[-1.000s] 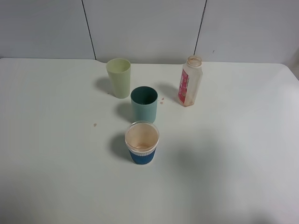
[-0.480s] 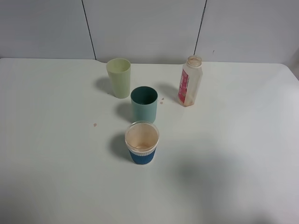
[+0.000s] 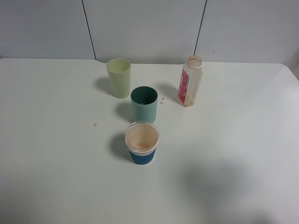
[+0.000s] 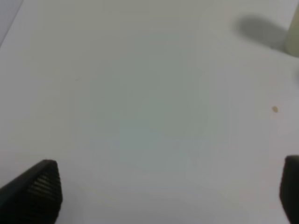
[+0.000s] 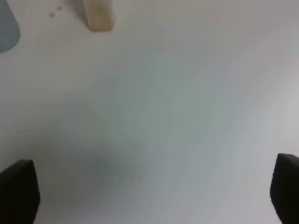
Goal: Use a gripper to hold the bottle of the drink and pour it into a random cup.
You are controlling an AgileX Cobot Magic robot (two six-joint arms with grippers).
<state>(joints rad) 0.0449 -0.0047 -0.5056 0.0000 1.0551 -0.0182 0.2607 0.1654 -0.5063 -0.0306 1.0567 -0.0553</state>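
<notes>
The bottle of the drink [image 3: 189,81] stands upright and capless at the back right of the white table, pink-red label facing left; its base [image 5: 98,14] shows in the right wrist view. The dark teal cup [image 3: 144,104] stands left of it, mid-table; its edge [image 5: 7,28] shows in the right wrist view. Neither arm appears in the exterior high view. My right gripper [image 5: 154,189] is open, fingertips wide apart over bare table, well short of the bottle. Over bare table too, my left gripper [image 4: 170,189] is open and holds nothing.
A pale yellow-green tumbler [image 3: 118,77] stands behind the teal cup, and its edge [image 4: 294,28] shows in the left wrist view. A blue-sleeved clear cup [image 3: 142,143] stands in front of the teal cup. Small brown specks [image 3: 95,124] dot the table [image 3: 56,140].
A faint shadow on the table at the front right has shifted rightward and nearer the front edge. The cups and bottle have not moved.
</notes>
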